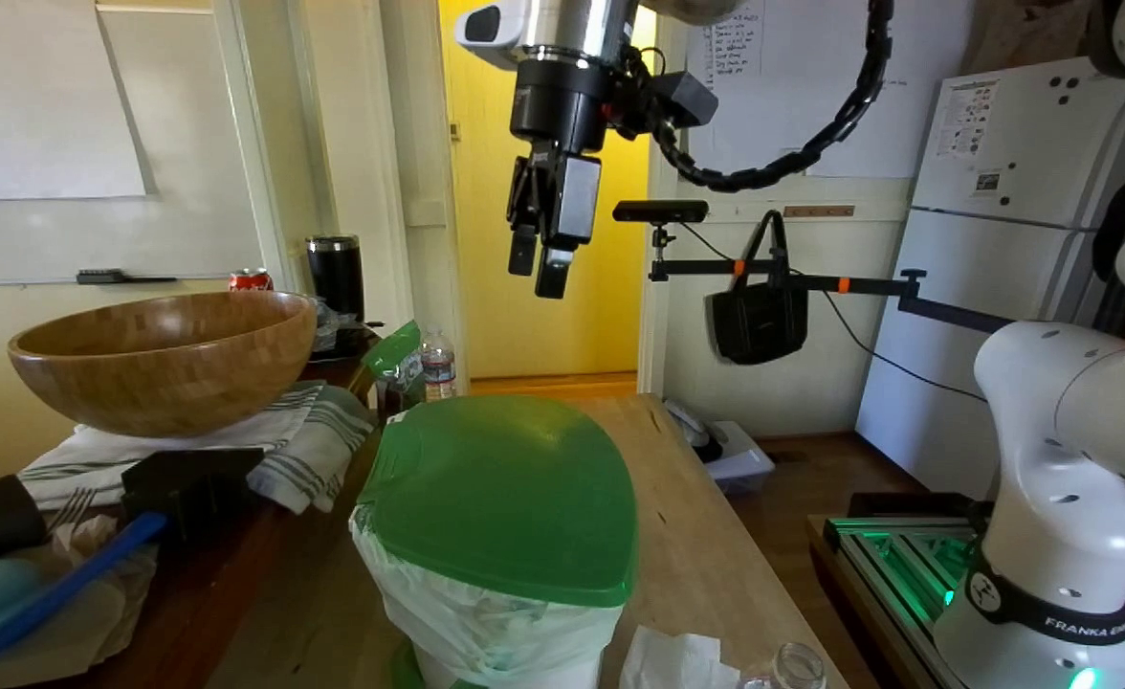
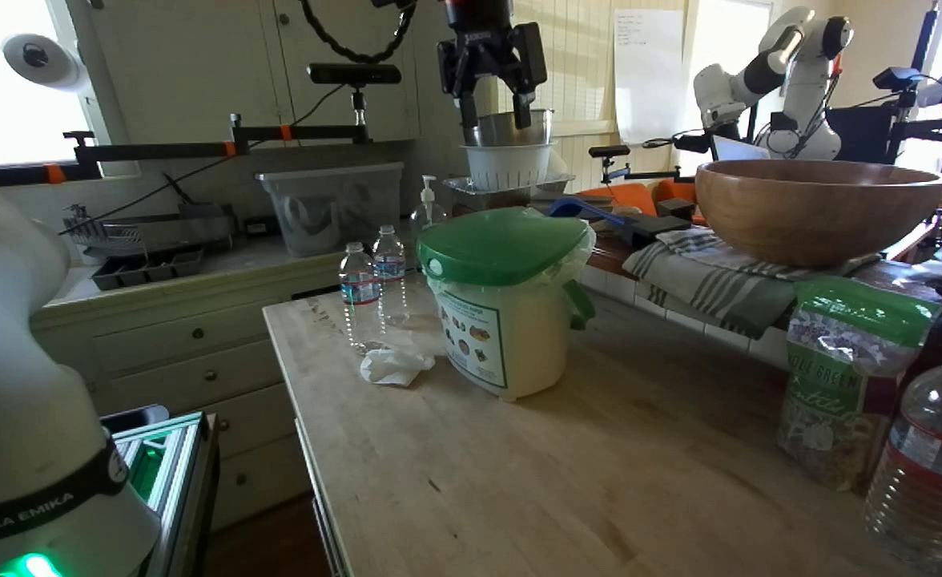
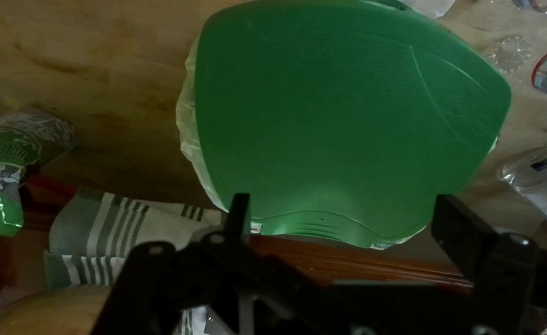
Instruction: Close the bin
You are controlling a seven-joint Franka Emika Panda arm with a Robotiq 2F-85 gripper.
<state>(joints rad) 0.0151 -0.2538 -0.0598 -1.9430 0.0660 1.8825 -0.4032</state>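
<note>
Hanging above bin, parted jaws; lid down

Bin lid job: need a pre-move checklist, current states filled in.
1. Lid down over the bin: ok, in both exterior views.
2. Lid pressed fully home: cannot tell; the liner hides much of the rim.
3. Liner tucked in: not ok, it shows past the lid's edge in the wrist view.
4. Gripper unloaded: ok, jaws apart, nothing between them.
5. Gripper clear of the lid: ok, hangs above it.
6. Bin upright on the table: ok.
</note>
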